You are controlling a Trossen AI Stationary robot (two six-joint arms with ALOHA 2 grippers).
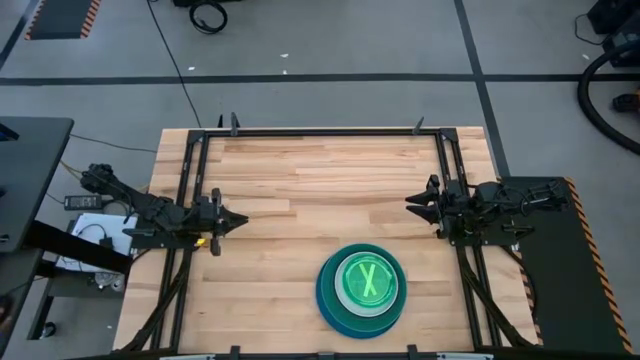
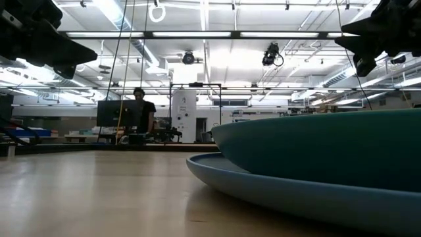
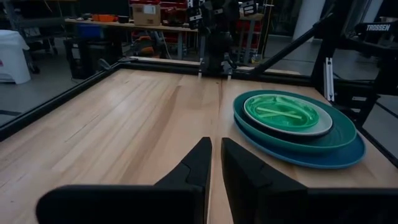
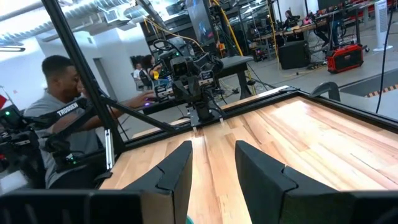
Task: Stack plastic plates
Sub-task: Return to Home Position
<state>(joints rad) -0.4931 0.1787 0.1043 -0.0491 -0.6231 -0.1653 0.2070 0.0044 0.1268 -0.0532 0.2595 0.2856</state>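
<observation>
Plate stack (image 1: 362,290) lies flat on the wooden table (image 1: 300,170) near its front edge, right of centre, well apart from both grippers. The left gripper (image 1: 238,220) hovers at the left side, fingers almost together and empty. The right gripper (image 1: 412,201) is at the right side, nearer the stack, fingers parted and empty. Plates are round, so no long axis; they face up, with the blue plate (image 3: 348,155) lowest, the teal plate (image 3: 341,132) on it and a lime-green plate (image 3: 280,112) on top. Grey floor (image 1: 330,40) with dark tape lines surrounds the table, and a person (image 4: 56,99) sits beyond the left arm.
</observation>
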